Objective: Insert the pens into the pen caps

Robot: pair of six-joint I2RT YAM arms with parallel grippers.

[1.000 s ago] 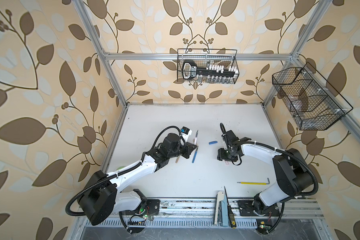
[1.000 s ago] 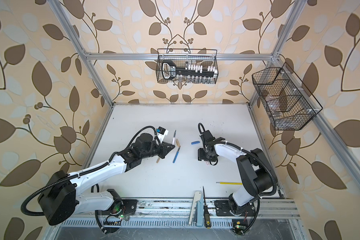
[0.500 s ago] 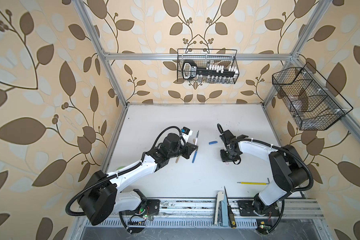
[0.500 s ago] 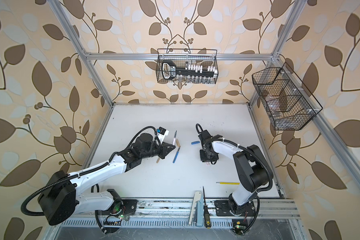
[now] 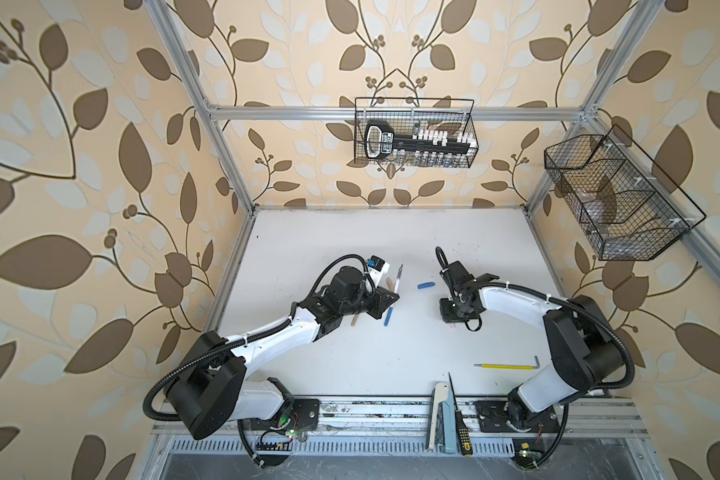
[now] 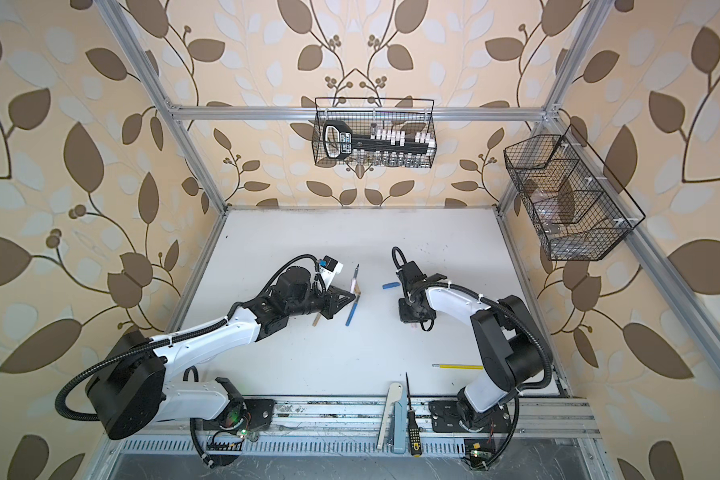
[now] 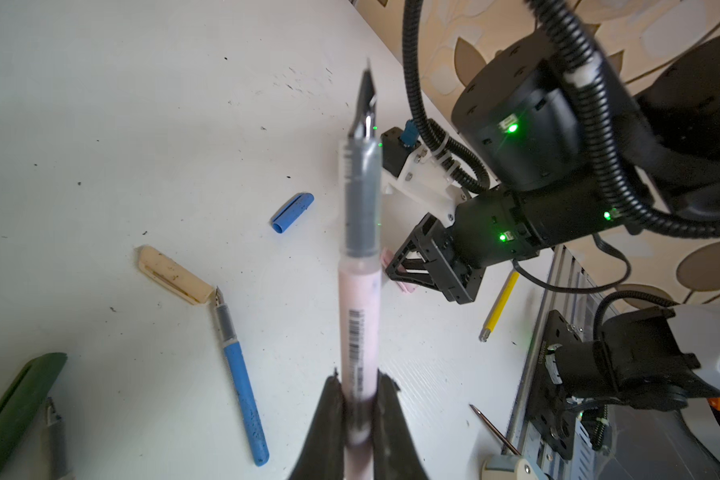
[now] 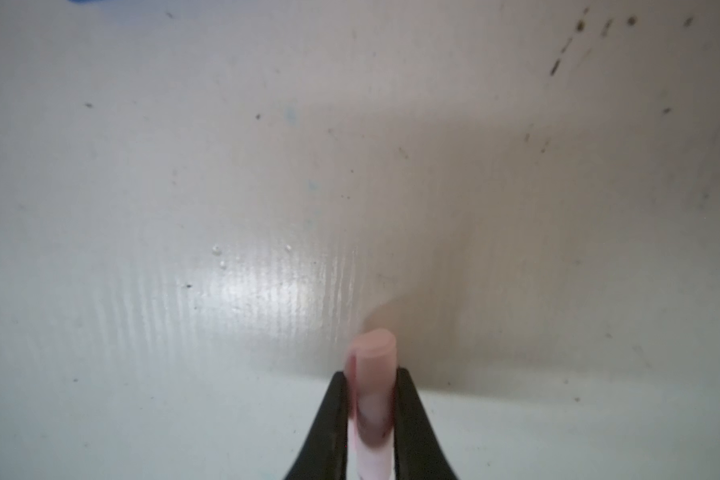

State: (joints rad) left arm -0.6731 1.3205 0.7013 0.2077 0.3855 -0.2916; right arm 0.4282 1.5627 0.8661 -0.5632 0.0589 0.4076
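Beige leaf-patterned walls (image 5: 80, 208), aluminium frame (image 5: 292, 112), white tabletop (image 5: 350, 232), black wire baskets (image 5: 433, 99)

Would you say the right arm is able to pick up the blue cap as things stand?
Probably not yet: the right gripper is shut on the pink cap. The blue cap lies close by on the table with nothing over it, so the path itself looks free.

Bright even light, soft shadows; top views warp at edges; right wrist view blurry w/ glare on table (image 8: 267, 291)
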